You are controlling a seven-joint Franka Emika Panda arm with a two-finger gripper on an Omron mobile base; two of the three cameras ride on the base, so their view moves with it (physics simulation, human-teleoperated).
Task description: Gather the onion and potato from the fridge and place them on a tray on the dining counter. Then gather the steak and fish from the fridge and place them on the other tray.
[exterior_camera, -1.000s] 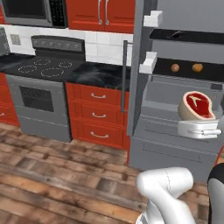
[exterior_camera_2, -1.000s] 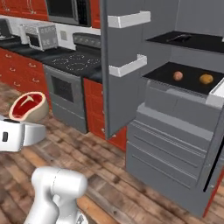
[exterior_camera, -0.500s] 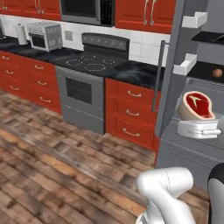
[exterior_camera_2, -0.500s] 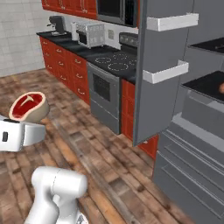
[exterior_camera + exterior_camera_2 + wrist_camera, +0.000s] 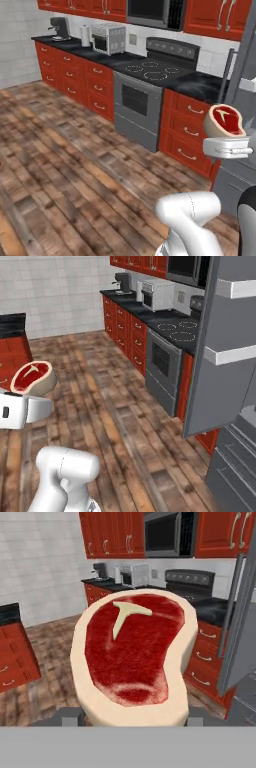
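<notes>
The gripper [image 5: 226, 141] holds a steak [image 5: 224, 120] upright between its jaws, well above the wooden floor [image 5: 70, 165]. The jaws stand partly apart, closed on the sides of the meat. In the hand view the steak [image 5: 134, 657] sits close to the camera, a red cut with a pale fat rim and a pale T-shaped bone mark near its top. In the right base view the steak [image 5: 32, 377] rises from the white hand at the left edge, its red face turned toward the camera.

The grey fridge [image 5: 232, 351] stands at the right, its open door [image 5: 220, 341] swung out toward the room with white door bins along it. In the left base view a long grey bar handle [image 5: 226, 70] of the fridge shows just behind the steak.

Along the far wall runs a row of red cabinets [image 5: 80, 80] under a black countertop [image 5: 75, 47]. A grey stove [image 5: 142, 102] with a black cooktop stands between the cabinets, and a microwave [image 5: 152, 12] hangs above it. A toaster oven [image 5: 106, 38] and a coffee maker [image 5: 60, 27] sit on the countertop to the left of the stove. The wall behind them is white tile [image 5: 55, 291].
</notes>
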